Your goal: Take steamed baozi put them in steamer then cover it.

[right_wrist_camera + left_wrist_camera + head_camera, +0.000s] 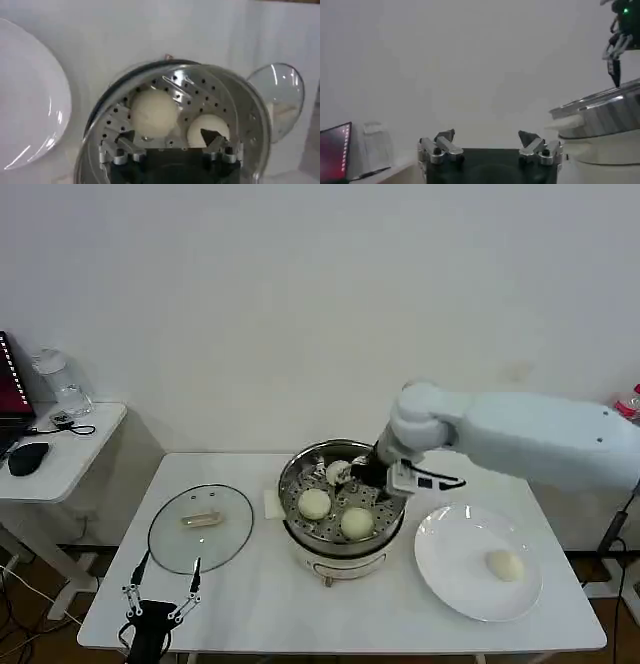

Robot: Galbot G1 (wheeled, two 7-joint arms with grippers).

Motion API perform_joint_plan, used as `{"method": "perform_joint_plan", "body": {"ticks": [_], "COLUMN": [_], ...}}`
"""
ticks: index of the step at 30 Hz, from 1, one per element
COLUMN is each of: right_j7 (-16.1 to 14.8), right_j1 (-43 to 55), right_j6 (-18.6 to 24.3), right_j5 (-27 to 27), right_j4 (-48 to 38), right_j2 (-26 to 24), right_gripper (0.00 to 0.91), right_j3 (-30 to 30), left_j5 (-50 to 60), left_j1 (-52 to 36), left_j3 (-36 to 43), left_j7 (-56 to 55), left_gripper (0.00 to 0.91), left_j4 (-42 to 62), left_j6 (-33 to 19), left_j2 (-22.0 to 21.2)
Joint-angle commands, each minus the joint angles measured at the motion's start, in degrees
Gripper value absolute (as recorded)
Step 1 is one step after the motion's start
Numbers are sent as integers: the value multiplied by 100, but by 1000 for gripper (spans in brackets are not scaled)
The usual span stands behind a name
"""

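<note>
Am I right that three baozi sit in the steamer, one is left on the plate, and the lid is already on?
Not quite: the lid is not on. In the head view it lies flat on the table to the left of the open steamer. The rest holds: three baozi in the steamer, one baozi on the plate.

1. The right gripper [352,474] reached over the back of the steamer [341,509], a bun [338,473] at its fingertips.
2. Two more buns [314,503] [357,523] sat on the perforated tray.
3. One bun [504,565] lay on the white plate [450,569], right of the steamer.
4. The glass lid [201,526] lay flat on the table [260,599], left of the steamer.
5. The left gripper [163,594] waited open at the table's near edge.
</note>
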Motion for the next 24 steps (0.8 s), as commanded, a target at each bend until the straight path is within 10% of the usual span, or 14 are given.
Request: {"method": "perform_joint_plan", "body": {"ticks": [1,12,24], "right_j7": [-288,-320,-196], "right_j1": [994,768,-672], "right_j6": [-1373,-2618,-2639], "right_j5": [3035,4158,2962], "right_j4": [-879,-935,-1207], "right_j2": [-590,-2060,-2716], "right_gripper": [907,907,907], "right_j3": [-1127,-1926,-1151], "left_j5": [-61,-105,-232], "left_j1": [-56,-126,-111], "left_j3": [11,65,-13], "left_j7": [8,31,27], "left_gripper": [907,907,907], "left_j4": [-13,-114,-145], "left_j6": [9,22,16], "left_j2": [27,149,195]}}
